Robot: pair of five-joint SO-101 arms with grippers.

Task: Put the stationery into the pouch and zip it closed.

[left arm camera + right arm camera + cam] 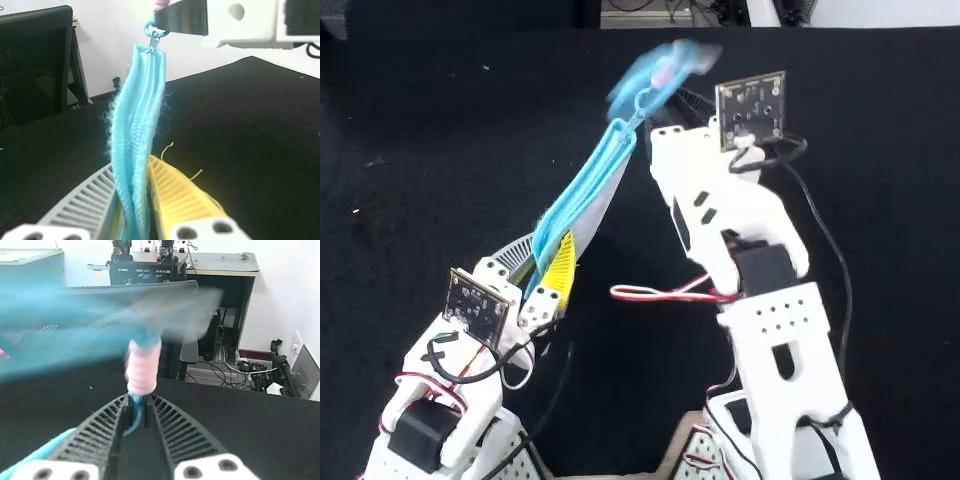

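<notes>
The blue pouch (582,195) hangs in the air above the black counter (440,150), stretched in a slanting line between the two arms and touching the counter nowhere that can be seen; the left gripper (552,262) is clamped on the lower end of the pouch, its grey finger (90,200) on one face and its yellow finger (180,200) on the other, with the fabric pinched flat between them; the right gripper (137,400) is at the upper end of the pouch, its black ribbed fingers closed narrowly on the zipper pull (152,35), which sits at the very top corner of the pouch; in the left wrist view the zipper runs along the edge of the pouch facing the camera and looks closed over the length that shows, with loose fuzzy threads standing off the fabric beside it; beyond the pull, on the far side from the pouch, a charm (142,367) with a pink stem and a blue tuft sticks out past the right gripper, too blurred to make out its shape; an edge of the pouch shows to the left of the right gripper's fingers in the right wrist view.
</notes>
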